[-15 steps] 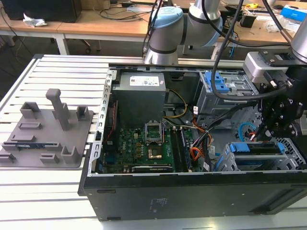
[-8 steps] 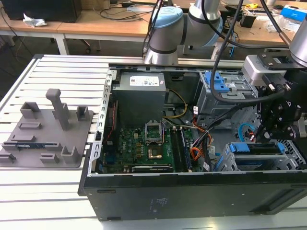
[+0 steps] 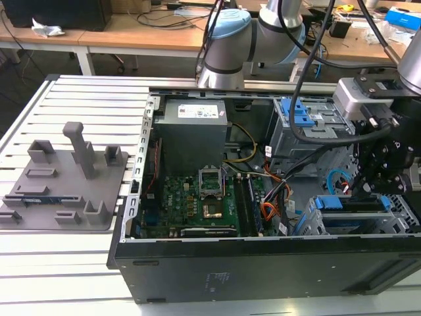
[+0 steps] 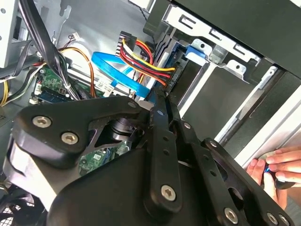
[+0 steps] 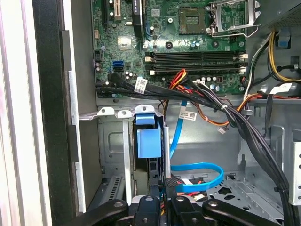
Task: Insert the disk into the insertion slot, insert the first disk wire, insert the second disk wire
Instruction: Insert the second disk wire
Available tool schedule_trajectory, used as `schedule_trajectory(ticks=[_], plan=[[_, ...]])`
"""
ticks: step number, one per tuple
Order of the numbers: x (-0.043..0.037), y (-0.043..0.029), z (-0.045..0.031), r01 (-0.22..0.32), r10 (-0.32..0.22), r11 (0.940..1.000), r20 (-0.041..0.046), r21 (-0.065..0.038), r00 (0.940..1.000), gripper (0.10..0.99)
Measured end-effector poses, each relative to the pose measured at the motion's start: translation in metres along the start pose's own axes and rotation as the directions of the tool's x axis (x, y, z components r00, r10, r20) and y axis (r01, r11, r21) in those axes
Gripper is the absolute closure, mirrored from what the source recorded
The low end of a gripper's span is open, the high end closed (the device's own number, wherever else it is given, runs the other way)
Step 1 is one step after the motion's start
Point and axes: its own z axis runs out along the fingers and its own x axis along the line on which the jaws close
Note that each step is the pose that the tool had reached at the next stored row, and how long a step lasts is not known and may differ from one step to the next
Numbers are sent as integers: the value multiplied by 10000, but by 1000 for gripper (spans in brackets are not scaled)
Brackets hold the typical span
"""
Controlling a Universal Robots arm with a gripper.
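Disk (image 5: 149, 141) seated in insertion slot (image 5: 123, 155), gripper (image 5: 160, 207) pinched narrow on blue flat cable's connector (image 4: 155, 70) at disk's rear, wiring under way.

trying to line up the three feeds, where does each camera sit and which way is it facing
Exterior view: off the arm, above the open computer case, looking down at the motherboard; arm and gripper at its right, over the disk.
First wrist view: on the wrist, looking past the gripper at the insertion slot and motherboard.
Second wrist view: on the wrist, behind the gripper's linkage, facing the multicoloured power wires; a person's hand at the case edge.
Both wrist views share the blue flat cable.
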Motion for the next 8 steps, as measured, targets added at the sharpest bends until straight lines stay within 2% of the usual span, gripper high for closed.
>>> schedule_trajectory(ticks=[8], plan=[[1,4,75,-30,30,10000,-3,0,10000,925]])
